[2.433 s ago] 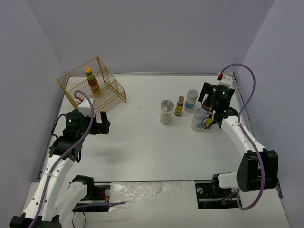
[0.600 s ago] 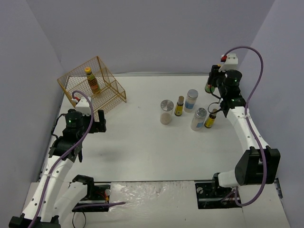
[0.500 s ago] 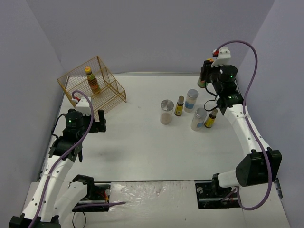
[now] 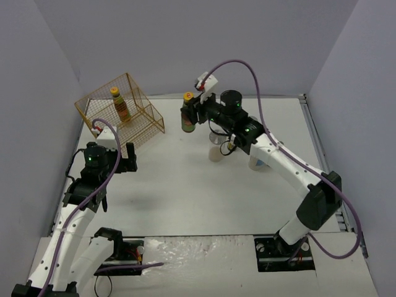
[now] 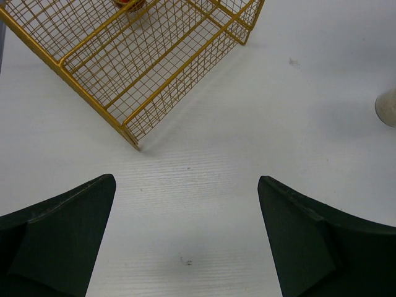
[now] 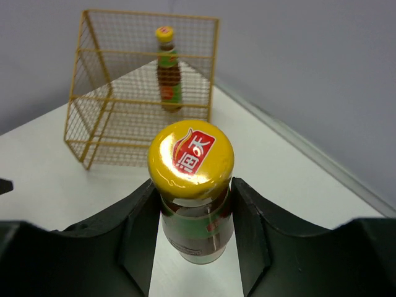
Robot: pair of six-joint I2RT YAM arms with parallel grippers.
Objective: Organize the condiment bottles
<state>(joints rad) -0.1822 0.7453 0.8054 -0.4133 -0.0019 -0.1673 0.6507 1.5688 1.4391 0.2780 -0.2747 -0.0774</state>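
Observation:
My right gripper (image 4: 188, 117) (image 6: 192, 213) is shut on a dark condiment bottle (image 4: 187, 113) (image 6: 193, 185) with a yellow cap and holds it upright above the table, just right of the yellow wire basket (image 4: 146, 115) (image 6: 99, 117). Another yellow-capped bottle (image 4: 120, 105) (image 6: 168, 69) stands inside the basket. A squat jar (image 4: 215, 154) and a further jar (image 4: 255, 163) show partly under the right arm; the other bottles are hidden behind it. My left gripper (image 4: 127, 158) (image 5: 187, 185) is open over bare table in front of the basket (image 5: 154, 62).
The basket lies at the table's back left, its open side facing the middle. Purple walls close in the table at the back and sides. The right arm stretches diagonally across the table's centre. A jar's edge (image 5: 388, 106) shows at the right of the left wrist view.
My right arm has swung from the back right corner leftward across the table, carrying the bottle close to the basket. The left arm has stayed still.

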